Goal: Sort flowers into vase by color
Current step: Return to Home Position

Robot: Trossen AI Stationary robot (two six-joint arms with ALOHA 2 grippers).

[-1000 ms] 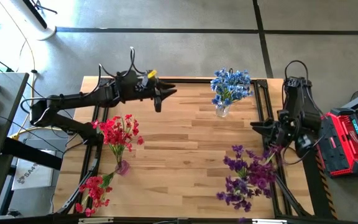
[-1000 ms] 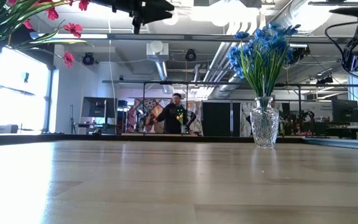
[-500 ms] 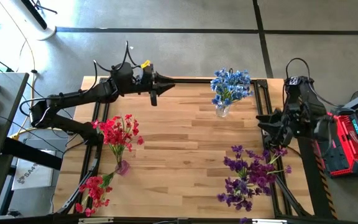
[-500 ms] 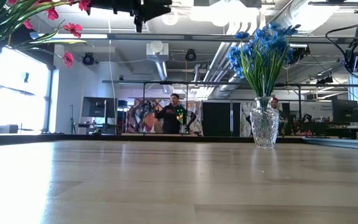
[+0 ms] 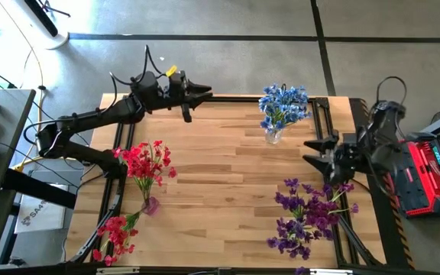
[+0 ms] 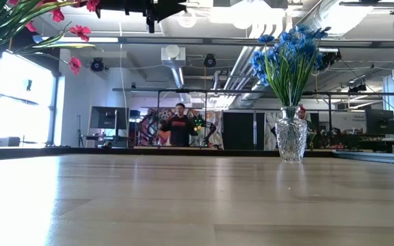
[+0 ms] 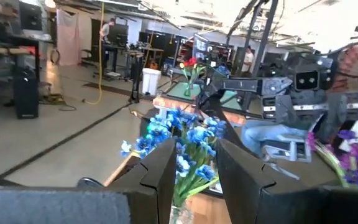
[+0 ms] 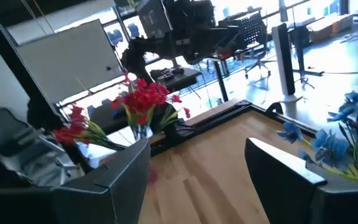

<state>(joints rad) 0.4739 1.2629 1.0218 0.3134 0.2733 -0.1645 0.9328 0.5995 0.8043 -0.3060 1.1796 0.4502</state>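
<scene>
Blue flowers (image 5: 283,105) stand in a clear glass vase (image 6: 291,134) at the table's far right. Red flowers (image 5: 148,162) stand in a small vase (image 5: 150,205) at the left. More red flowers (image 5: 114,232) lie at the near left corner. Purple flowers (image 5: 305,215) are at the near right; what they rest in does not show. My left gripper (image 5: 198,101) hovers open, high over the far edge, left of the blue flowers. My right gripper (image 5: 310,151) is open and level by the right edge, between the blue and the purple flowers. Both are empty.
A dark metal frame (image 5: 323,114) runs along the table's edges. A red and black case (image 5: 426,172) sits beyond the right edge. Bare wood (image 5: 228,176) stretches across the table's middle. A person (image 6: 177,126) stands far off in the room.
My left gripper has risen slightly, staying level. My right gripper has risen away from the purple flowers, rolled about its own line, and now points level toward the table's left. The purple flowers have shifted slightly; no other flower has moved.
</scene>
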